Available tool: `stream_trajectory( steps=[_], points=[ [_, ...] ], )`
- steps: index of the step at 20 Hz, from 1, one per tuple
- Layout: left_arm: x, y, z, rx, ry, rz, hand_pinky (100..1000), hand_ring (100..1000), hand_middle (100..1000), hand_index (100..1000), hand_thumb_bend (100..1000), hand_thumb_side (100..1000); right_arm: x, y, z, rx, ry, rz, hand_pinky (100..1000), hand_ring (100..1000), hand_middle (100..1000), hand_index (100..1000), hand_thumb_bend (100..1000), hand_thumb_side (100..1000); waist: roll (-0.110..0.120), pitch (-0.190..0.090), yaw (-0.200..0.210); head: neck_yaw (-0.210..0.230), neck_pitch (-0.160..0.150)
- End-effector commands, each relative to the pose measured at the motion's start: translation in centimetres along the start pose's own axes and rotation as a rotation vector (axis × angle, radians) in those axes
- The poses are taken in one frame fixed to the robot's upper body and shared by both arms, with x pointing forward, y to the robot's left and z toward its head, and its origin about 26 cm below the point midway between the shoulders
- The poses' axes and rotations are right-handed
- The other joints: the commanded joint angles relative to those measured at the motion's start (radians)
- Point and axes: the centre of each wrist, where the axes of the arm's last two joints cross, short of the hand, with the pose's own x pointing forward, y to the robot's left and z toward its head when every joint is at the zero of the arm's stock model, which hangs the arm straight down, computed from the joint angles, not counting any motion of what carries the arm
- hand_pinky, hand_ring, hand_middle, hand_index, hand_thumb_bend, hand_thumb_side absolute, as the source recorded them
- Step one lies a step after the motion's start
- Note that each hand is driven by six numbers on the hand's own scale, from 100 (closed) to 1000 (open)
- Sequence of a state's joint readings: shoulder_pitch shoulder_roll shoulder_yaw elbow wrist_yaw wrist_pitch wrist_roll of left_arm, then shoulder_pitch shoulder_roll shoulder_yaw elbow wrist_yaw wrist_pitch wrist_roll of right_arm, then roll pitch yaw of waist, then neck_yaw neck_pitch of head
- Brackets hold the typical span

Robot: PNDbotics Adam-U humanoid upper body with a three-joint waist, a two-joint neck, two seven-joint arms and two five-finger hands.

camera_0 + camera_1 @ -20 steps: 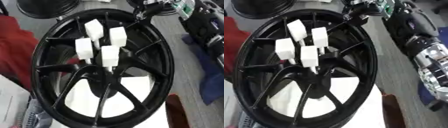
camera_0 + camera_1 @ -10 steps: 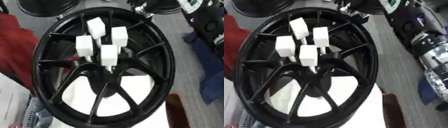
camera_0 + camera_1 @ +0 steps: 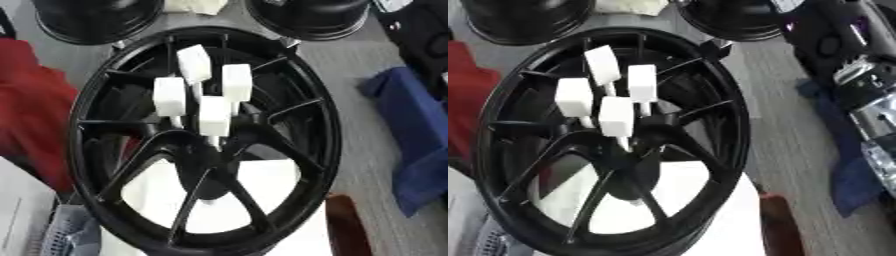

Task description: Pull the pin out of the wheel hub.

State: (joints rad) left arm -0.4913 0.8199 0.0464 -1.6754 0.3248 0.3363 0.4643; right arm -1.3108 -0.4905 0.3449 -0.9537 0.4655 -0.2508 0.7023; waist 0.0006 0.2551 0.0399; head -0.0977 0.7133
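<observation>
1. While neither of my hands is showing in either view, I am listing their fingers as not seen. I cannot tell whether they are wide, narrow or holding anything.
2. My right arm (image 3: 868, 105), black with silver joints, is showing along the right edge of the surface, in both eye views.
3. The wheel hub (image 3: 308, 95), black and spoked, is lying flat across the middle of the grey surface (image 3: 350, 65) and reaching almost to its near edge.
4. Four white block-headed pins are standing close together at the hub's centre, toward its far side:
   - far pin (image 3: 194, 64)
   - right pin (image 3: 236, 82)
   - left pin (image 3: 170, 95)
   - near pin (image 3: 213, 115)
5. All four are sitting in their holes on thin stems, so I am judging the pull as not yet begun and the step in hand as turning the wheel.
6. A red cloth (image 3: 31, 115) is lying at the left edge, a blue cloth (image 3: 420, 150) at the right edge, and two black round items (image 3: 96, 20) at the far edge.
7. For the next move I am judging that a hand needs to come over the rim to the centre. It should close on one white head without knocking its neighbours, then lift along the stem.
</observation>
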Motion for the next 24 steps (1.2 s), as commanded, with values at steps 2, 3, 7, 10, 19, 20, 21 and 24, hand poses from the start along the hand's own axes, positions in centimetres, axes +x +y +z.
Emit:
stream_trajectory(
  steps=[2,3,7,10,19,20,21,24],
  points=[
    [0.9,1.4,-0.4,0.013,-0.034,-0.046,821,845,799,895,240,867,1.9,-0.7,1.2,-0.031,-0.035,0.052,880,807,807,900,100,601,0.0,-0.043,0.0,0.007,0.004],
    [0.8,1.5,-0.4,0.013,-0.031,-0.051,821,845,799,895,240,866,2.4,-0.4,1.3,-0.038,-0.035,0.058,879,805,806,900,100,623,0.0,-0.046,0.0,0.006,0.003],
    [0.5,1.7,-0.3,0.012,-0.024,-0.066,821,845,801,896,242,865,4.4,0.4,1.8,-0.069,-0.018,0.049,874,798,804,902,100,721,0.0,-0.052,-0.001,0.012,-0.002],
    [0.3,1.8,-0.2,0.008,-0.014,-0.074,820,845,801,895,242,867,6.2,0.8,1.9,-0.058,-0.018,0.051,875,801,809,902,100,719,0.001,-0.05,-0.002,0.017,0.011],
    [-0.3,1.8,-0.1,0.0,0.006,-0.08,820,845,800,895,244,871,8.7,1.7,1.8,0.012,0.007,-0.015,873,801,811,898,100,739,0.001,-0.037,-0.01,0.03,0.037],
    [-0.3,1.8,-0.1,0.001,0.007,-0.08,820,844,800,895,244,871,8.8,1.7,1.8,0.016,0.009,-0.018,873,803,812,899,100,739,0.001,-0.036,-0.01,0.03,0.04],
    [-0.4,1.8,-0.1,0.002,0.009,-0.079,820,844,801,895,244,871,8.8,1.8,1.8,0.022,0.012,-0.023,873,802,812,899,100,737,0.001,-0.035,-0.01,0.029,0.044],
    [-0.5,1.8,-0.1,0.002,0.011,-0.08,821,844,801,895,245,871,8.8,2.1,1.9,0.04,0.016,-0.039,873,803,813,898,100,745,0.001,-0.033,-0.012,0.028,0.055]
  ],
)
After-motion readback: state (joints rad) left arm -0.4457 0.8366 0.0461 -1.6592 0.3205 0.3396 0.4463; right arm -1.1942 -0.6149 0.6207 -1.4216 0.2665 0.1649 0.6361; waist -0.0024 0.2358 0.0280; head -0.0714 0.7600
